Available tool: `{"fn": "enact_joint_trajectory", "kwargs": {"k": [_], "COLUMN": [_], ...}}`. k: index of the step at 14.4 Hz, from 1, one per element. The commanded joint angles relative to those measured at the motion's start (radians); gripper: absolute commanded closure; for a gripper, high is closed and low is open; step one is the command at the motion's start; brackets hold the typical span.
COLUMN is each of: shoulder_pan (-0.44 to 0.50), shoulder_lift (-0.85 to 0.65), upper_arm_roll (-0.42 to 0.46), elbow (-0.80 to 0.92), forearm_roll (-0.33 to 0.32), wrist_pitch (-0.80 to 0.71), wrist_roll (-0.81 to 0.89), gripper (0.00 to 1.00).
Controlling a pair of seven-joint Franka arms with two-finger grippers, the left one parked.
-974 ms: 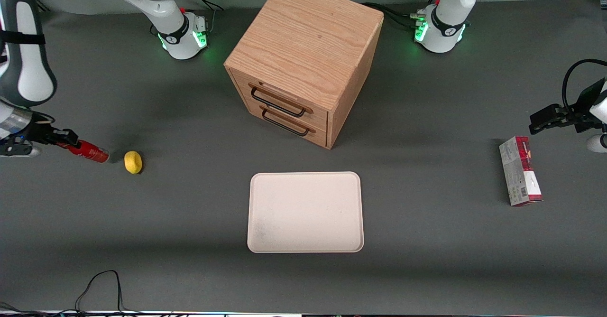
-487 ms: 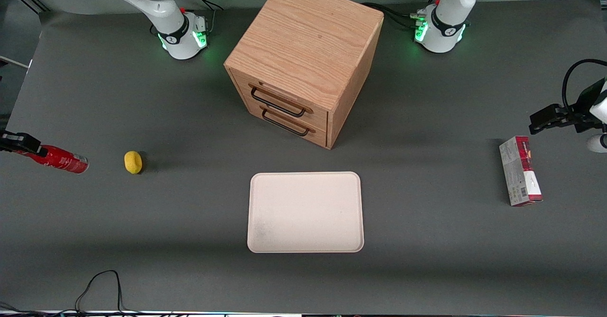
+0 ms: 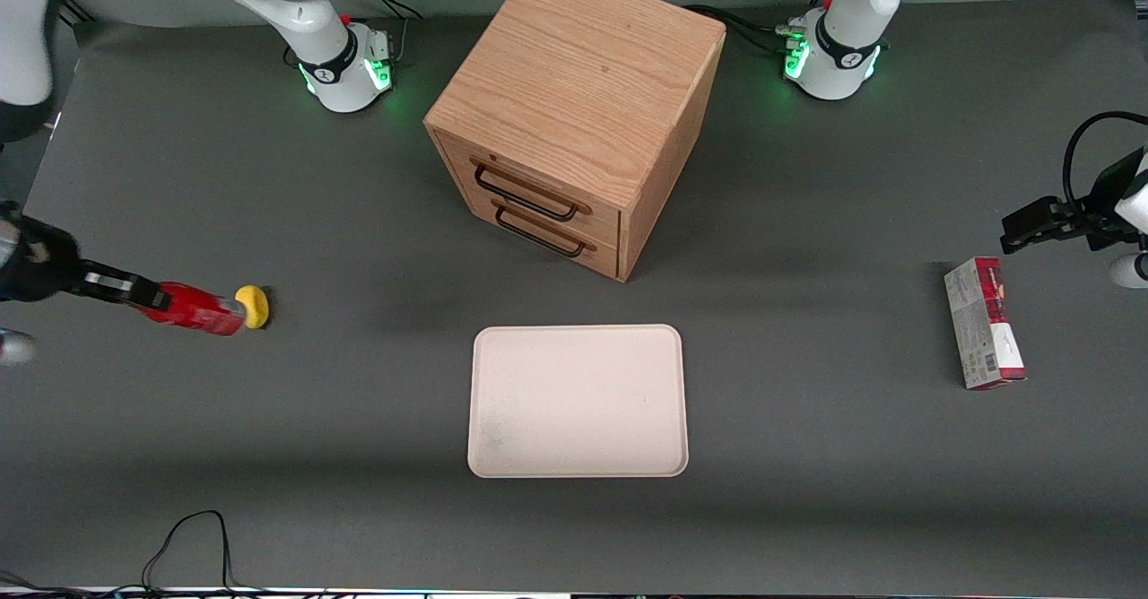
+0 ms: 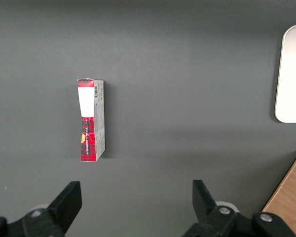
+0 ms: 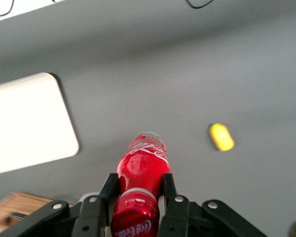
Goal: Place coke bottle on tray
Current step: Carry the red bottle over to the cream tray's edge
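Note:
My right gripper [image 3: 148, 299] is shut on the red coke bottle [image 3: 197, 309] and holds it upright in the air at the working arm's end of the table. In the right wrist view the bottle [image 5: 143, 168] sits between the two black fingers [image 5: 108, 190], cap end toward the camera. The bottle's base covers part of a yellow lemon-like object [image 3: 256, 306]. The cream tray [image 3: 578, 400] lies flat in front of the wooden drawer cabinet, nearer the front camera, and it also shows in the right wrist view [image 5: 24, 123].
A wooden two-drawer cabinet [image 3: 578, 115] stands mid-table. A red-and-white carton box [image 3: 984, 323] lies toward the parked arm's end, also in the left wrist view [image 4: 91, 121]. A black cable [image 3: 188, 536] loops near the front edge.
The gripper with the bottle swung out toward the table's edge, then came back toward the middle; the bottle's base now overlaps the yellow object.

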Motion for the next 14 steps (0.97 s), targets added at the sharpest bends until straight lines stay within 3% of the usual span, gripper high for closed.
{"fn": "enact_joint_trajectory", "kwargs": {"k": [1, 3, 5, 11, 13, 14], "shoulder_pan": [-0.008, 0.006, 0.037, 0.135, 0.16, 0.169], "shoulder_lift": [0.097, 0.131, 0.163, 0.333, 0.417, 0.445], "upper_arm_roll": [0.207, 0.336, 0.389, 0.386, 0.385, 0.383], "elbow": [0.15, 0.178, 0.197, 0.191, 0.19, 0.19], "forearm_roll": [-0.117, -0.207, -0.263, -0.278, -0.388, -0.395], "wrist_pitch": [-0.045, -0.039, -0.024, 0.238, 0.321, 0.356], "wrist_roll": [0.236, 0.358, 0.443, 0.561, 0.606, 0.607], "gripper": [1.0, 1.0, 1.0, 1.0, 1.0, 1.0]}}
